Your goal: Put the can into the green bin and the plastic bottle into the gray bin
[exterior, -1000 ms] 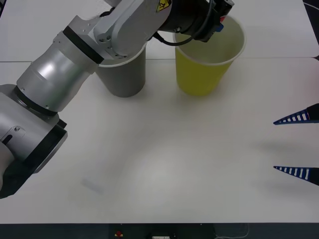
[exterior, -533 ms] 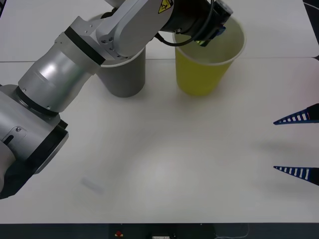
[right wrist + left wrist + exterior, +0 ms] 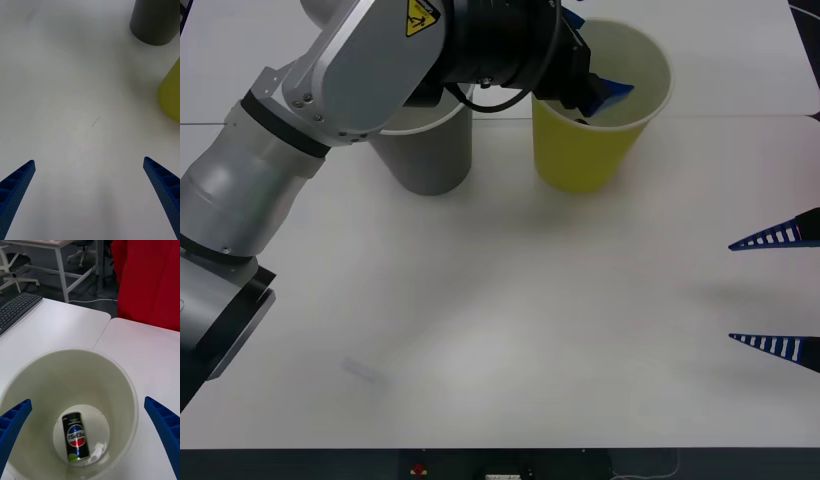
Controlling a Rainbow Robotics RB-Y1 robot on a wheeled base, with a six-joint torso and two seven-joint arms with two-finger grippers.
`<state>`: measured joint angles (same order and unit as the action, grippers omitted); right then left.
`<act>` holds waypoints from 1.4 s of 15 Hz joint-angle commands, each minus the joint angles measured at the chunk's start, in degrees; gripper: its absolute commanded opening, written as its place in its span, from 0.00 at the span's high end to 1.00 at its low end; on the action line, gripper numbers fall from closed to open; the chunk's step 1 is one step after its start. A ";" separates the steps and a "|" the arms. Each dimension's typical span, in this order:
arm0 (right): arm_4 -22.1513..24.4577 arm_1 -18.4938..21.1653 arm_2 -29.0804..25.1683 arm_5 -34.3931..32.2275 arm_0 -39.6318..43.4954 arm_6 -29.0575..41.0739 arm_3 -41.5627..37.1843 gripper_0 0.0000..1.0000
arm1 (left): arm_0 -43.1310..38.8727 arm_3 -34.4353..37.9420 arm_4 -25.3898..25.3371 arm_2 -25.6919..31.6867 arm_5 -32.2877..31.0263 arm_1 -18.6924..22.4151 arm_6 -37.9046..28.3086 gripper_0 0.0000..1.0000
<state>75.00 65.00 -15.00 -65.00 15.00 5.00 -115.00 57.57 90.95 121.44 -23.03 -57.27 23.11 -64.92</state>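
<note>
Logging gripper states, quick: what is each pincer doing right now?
Left pincer: open, empty, above the green bin; the can lies inside.
Right pincer: open, empty, over the table.

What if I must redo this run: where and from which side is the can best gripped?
Likely across the middle of its round body, from straight above. The can lies on its side on the floor of the green bin, whose tall walls block any sideways approach. The left end effector, open over the mouth, could close across the can's width.
</note>
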 commanded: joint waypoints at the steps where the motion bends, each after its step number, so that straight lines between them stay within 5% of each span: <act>1: 0.00 0.00 0.00 0.00 0.00 0.00 0.00 0.00 | -5.01 6.52 -6.04 0.71 -0.04 4.66 1.46 0.00; 10: 0.00 0.00 0.00 0.00 0.00 0.00 0.00 0.00 | -19.60 13.64 -31.62 6.07 -0.56 19.60 29.14 0.00; 15: 0.00 0.00 0.00 0.00 0.00 0.00 0.00 0.00 | -25.05 13.64 -37.42 14.25 -12.69 22.41 35.30 0.00; 21: 0.00 0.00 0.00 0.00 0.00 0.00 0.00 0.00 | -33.67 13.64 -44.10 17.32 -13.66 29.97 46.37 0.00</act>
<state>75.00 65.00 -15.00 -65.00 15.00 5.00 -115.00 24.78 104.60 77.84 -6.09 -70.92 52.36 -19.65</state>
